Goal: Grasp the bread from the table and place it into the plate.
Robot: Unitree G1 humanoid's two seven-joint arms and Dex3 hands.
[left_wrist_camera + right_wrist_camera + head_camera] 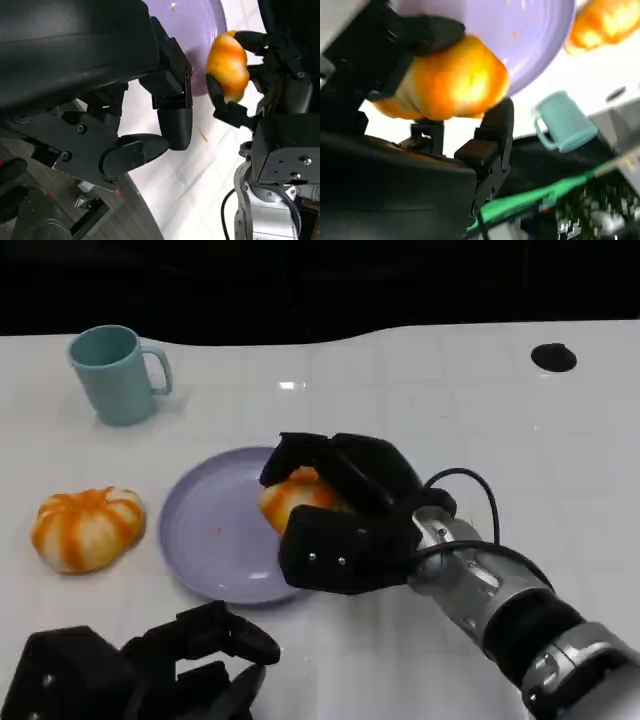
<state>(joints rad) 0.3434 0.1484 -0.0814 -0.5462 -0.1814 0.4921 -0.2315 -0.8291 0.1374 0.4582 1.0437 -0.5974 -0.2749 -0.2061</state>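
Note:
My right hand [345, 510] grips an orange bread roll [292, 497] over the right part of the purple plate [205, 535]. The roll [450, 82] sits between the black fingers, with the plate [520, 30] behind it. In the left wrist view the same roll [228, 65] is held by my right hand [272, 75] above the plate [197, 30]. A second orange bread [88, 528] lies on the table left of the plate. My left hand [150, 670] hovers above the table at the front left, fingers curled, holding nothing.
A teal mug [117, 373] stands at the back left. A small black disc [553, 357] lies at the far right of the white table. The table's far edge meets a dark background.

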